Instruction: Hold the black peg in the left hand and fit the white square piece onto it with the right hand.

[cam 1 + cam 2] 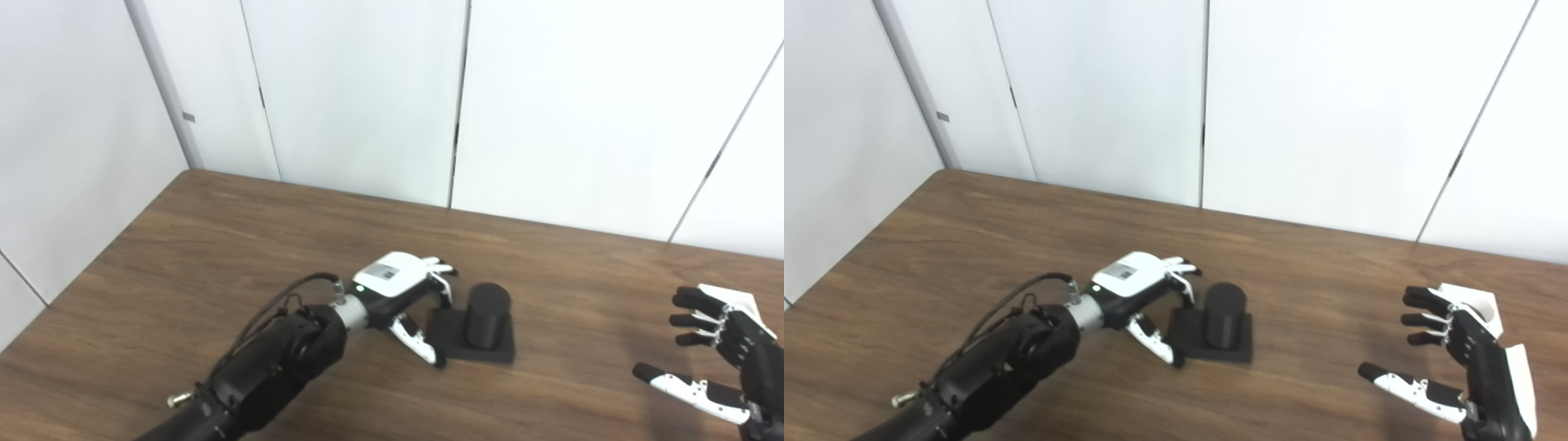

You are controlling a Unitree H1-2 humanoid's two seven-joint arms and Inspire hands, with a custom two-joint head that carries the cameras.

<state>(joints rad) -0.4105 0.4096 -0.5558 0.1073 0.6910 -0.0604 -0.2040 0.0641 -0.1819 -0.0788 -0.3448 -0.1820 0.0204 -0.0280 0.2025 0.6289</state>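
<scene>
While both hands spread fingers: one black peg (487, 315), one white square piece (1473, 306).

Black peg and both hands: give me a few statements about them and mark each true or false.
1. The black peg stands upright on its flat black base on the table. True.
2. The left hand has lifted the peg off the table. False: the peg's base rests on the table, with the hand's fingers open beside it.
3. The white piece already sits on the peg. False: it lies on the table far to the right, just behind the right hand.
4. The right hand is open and holds nothing. True.
5. The left hand is at the peg's left side. True.
</scene>
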